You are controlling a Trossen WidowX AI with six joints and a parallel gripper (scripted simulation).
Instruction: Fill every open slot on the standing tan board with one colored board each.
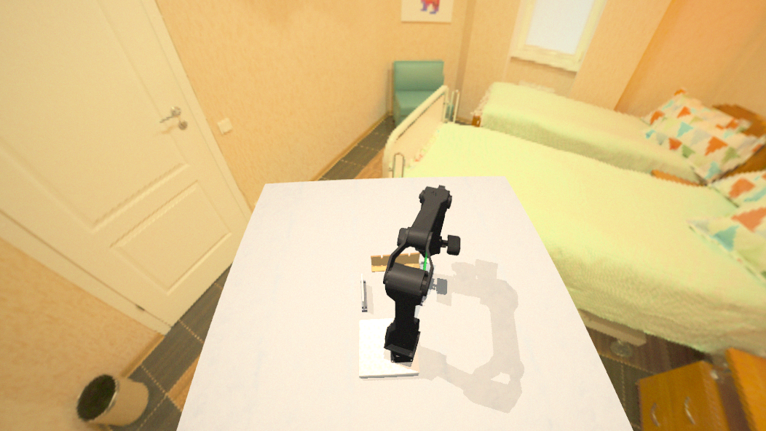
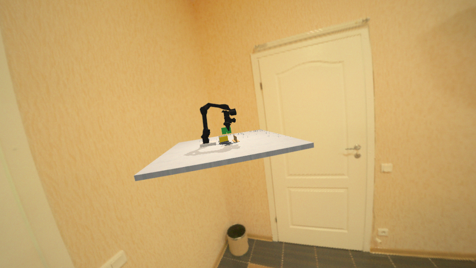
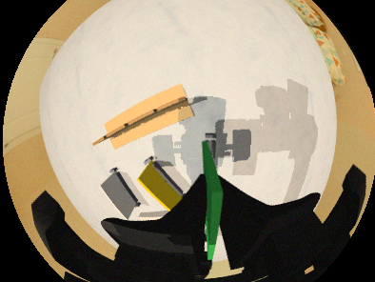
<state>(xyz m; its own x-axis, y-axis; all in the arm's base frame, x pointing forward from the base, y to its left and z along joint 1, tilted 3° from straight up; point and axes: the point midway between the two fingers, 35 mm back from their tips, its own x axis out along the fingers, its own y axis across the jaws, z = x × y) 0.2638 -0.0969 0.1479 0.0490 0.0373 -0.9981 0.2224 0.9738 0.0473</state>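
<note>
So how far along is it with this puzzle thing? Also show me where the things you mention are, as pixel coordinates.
Still early, it seems. Done: the green board (image 1: 425,261) (image 2: 224,130) (image 3: 214,205) is out of its holder. In hand: that board, gripped and raised. Left: lowering it into the tan board (image 1: 381,261) (image 2: 235,138) (image 3: 140,120), which has no colored board in it. The yellow board (image 2: 223,138) (image 3: 159,182) and gray board (image 1: 362,289) (image 3: 118,192) sit in holders, probably to follow.

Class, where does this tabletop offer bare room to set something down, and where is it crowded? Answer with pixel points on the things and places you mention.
Bare: the stretch beyond the tan board (image 1: 378,261) (image 2: 235,138) (image 3: 143,116), towards the beds (image 1: 508,155). Crowded: between that board and the white base plate (image 1: 372,351), with holders, the yellow board (image 2: 223,139) (image 3: 159,186) and the raised green board (image 1: 425,261) (image 2: 225,130) (image 3: 213,191).
</note>
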